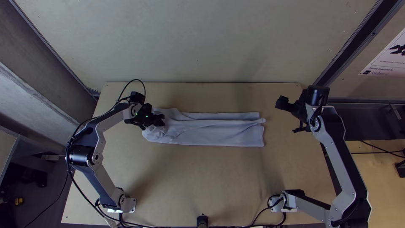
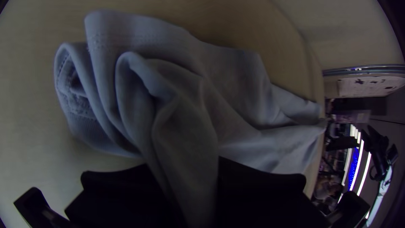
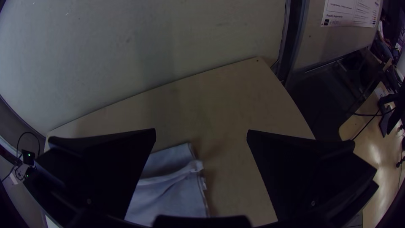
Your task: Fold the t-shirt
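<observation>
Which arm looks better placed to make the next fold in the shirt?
Probably the left. The left pincer holds a bunched part of the shirt near one end, so it could carry that over. The right pincer is open and holds nothing, beyond the other end.

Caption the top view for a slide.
Left gripper holding the bunched end of a strip-shaped t-shirt, right gripper open.

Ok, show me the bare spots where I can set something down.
The widest is between the t-shirt and the table's near edge. A narrower strip lies between the t-shirt and the far edge; another patch separates the t-shirt's right end and the right gripper. Crowded: the t-shirt's left end, where the left gripper is.
</observation>
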